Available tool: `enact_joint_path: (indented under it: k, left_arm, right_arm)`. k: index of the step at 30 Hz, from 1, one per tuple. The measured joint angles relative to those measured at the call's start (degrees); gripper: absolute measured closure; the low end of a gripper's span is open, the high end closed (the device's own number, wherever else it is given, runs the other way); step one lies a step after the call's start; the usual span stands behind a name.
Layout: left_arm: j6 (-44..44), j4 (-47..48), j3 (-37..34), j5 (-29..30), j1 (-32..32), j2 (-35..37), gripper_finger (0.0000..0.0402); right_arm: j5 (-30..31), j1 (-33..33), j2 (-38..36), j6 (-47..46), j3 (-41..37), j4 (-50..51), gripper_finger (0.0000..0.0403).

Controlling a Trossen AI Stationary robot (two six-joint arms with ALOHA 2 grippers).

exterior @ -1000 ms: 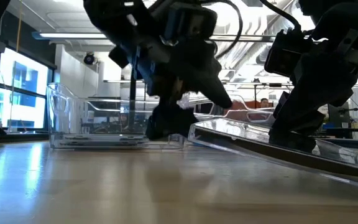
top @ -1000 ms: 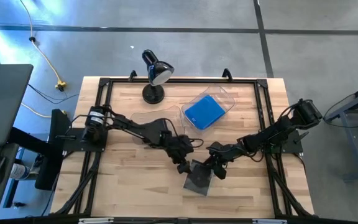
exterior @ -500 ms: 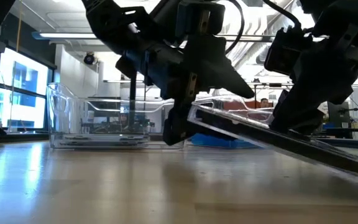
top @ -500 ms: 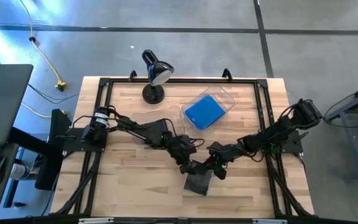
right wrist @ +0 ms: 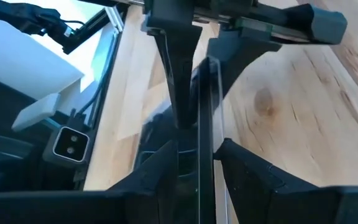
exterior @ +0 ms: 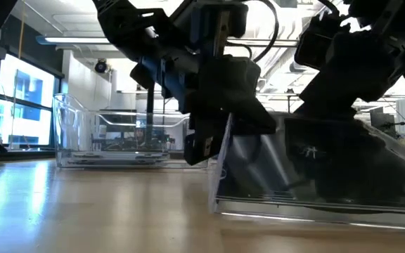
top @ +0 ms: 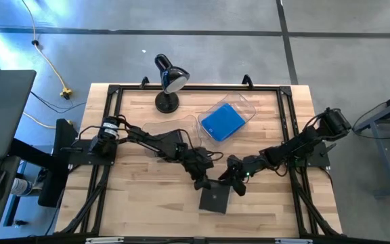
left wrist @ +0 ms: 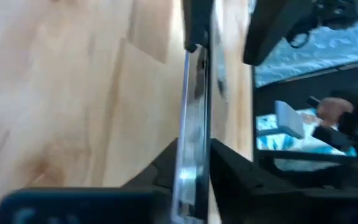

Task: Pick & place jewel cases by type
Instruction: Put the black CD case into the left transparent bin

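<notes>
A: While both arms meet at the table's near middle, what do the bins hold?

B: Two clear bins sit toward the far side. The right bin [top: 239, 112] holds a blue case [top: 222, 122], lying flat and turned cornerwise to the table [top: 134, 203] edges. The left bin [top: 168, 129] sits just beside it, partly under the left arm; I cannot tell if anything is in it. In the low view its walls [exterior: 111, 137] are clear and nothing tall stands inside.

A: And the grey case?

B: The grey case [top: 214, 199] sits near the front edge, in the middle, between the two grippers. In the low view [exterior: 315, 169] it is tipped up: one edge rests on the wood along the front, and the face slopes up and back toward the arms. That lower edge runs roughly left to right across the table.

A: Who has it?

B: Both. The left gripper [top: 208, 183] is clamped on its upper left edge; its wrist view shows the thin case edge-on [left wrist: 191, 143] between the two fingers [left wrist: 160, 171]. The right gripper [top: 230, 184] pinches the upper right edge, again with the case [right wrist: 202, 124] seen edge-on between its fingers [right wrist: 160, 162].

A: Anything else up there?

B: A black lamp [top: 169, 80] stands at the far edge, behind the left bin.
</notes>
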State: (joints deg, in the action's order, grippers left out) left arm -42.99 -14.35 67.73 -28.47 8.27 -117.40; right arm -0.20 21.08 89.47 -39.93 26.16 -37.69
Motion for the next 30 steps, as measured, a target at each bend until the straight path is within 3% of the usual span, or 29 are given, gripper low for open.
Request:
enact_joint_path:
  k: [6,13,19,24,30]
  left_arm:
    - [0.4,-0.3,0.1,-3.1,0.0,0.2,0.0391]
    - [1.1,-2.7,0.1,-6.5,0.0,0.2,0.0369]
    - [0.9,-4.0,0.1,-11.4,0.0,0.1,0.0382]
    - [0.3,-3.4,-0.1,-14.8,0.0,-0.1,0.0382]
    - [-1.0,-4.2,0.0,-18.5,0.0,-0.1,0.0381]
  right_arm:
    - [-0.2,0.0,-0.1,-0.1,0.0,-2.1,0.0284]
    - [-3.8,0.0,0.0,-0.1,-0.1,-7.0,0.0284]
    - [-6.8,0.0,0.0,-3.0,-0.1,-9.9,0.0284]
    - [-7.3,0.0,0.0,-6.1,0.1,-21.3,0.0284]
    - [-7.7,0.0,0.0,-6.2,0.0,-27.5,0.0284]
